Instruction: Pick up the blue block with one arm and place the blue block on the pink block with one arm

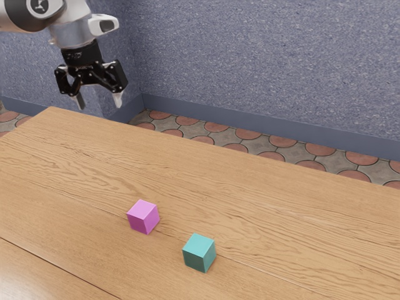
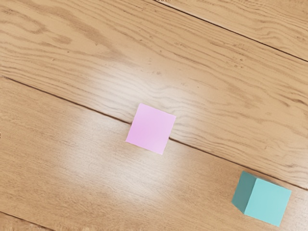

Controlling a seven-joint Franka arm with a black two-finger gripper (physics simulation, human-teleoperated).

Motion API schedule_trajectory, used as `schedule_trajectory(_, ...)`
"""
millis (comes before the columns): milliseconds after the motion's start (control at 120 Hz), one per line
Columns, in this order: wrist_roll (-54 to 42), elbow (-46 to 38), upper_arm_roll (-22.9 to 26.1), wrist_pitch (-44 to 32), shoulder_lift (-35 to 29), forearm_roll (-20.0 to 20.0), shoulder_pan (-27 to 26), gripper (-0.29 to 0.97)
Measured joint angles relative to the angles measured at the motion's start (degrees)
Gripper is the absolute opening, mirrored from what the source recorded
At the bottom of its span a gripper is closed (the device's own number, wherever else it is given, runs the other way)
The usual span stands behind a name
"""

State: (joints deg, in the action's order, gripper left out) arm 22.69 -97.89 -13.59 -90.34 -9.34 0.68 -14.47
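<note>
The blue block (image 1: 199, 252), teal-blue in colour, rests on the wooden table near its front edge. Just to the exterior view's left of it, a short gap away, sits the pink block (image 1: 143, 216). My gripper (image 1: 99, 99) hangs open high above the pink block, well away from both blocks, with nothing between its fingers. From the hand's camera the pink block (image 2: 151, 128) lies almost straight below, and the blue block (image 2: 263, 198) sits off to one side of it.
The wooden table (image 1: 262, 187) spreads wide around the blocks. Behind it runs a tiled floor (image 1: 281, 147) and a blue-grey wall (image 1: 262, 56).
</note>
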Motion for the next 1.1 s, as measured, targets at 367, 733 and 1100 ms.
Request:
schedule_trajectory(367, 31.7, -14.0, 1.2, -5.7, 0.1, 3.0, -8.4, 0.68)
schedule_trajectory(733, 23.3, -19.4, 3.5, -24.9, 8.4, 3.0, -8.1, 0.68)
schedule_trajectory(1100, 9.0, -29.4, 9.8, -39.3, 10.4, 3.4, -7.9, 0.68)
